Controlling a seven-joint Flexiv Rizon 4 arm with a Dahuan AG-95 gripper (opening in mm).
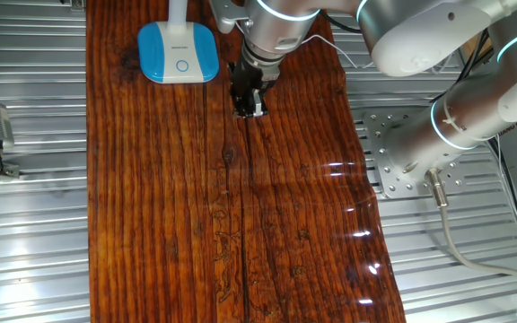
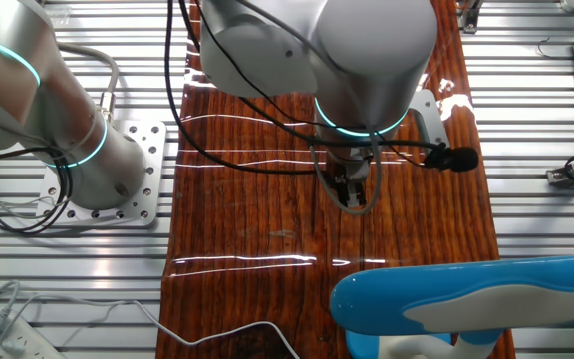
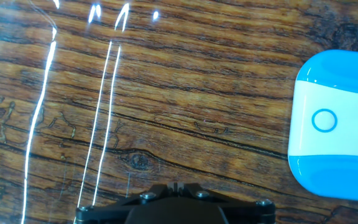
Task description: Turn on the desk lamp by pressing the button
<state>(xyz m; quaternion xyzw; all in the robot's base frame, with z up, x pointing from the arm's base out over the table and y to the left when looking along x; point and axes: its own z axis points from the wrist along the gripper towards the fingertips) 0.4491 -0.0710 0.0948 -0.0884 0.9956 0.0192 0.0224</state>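
The table (image 1: 285, 224) is a dark, glossy wood board with strong grain and a few knots, lying on ribbed metal. The desk lamp (image 1: 179, 52) has a rounded-square base — blue edges, a white middle band in the hand view — and a slim white neck. The button (image 1: 181, 65) is a small thin ring on the base. The gripper (image 1: 249, 100) hangs over bare wood just beside the base, apart from it (it touches nothing); its fingers are together.
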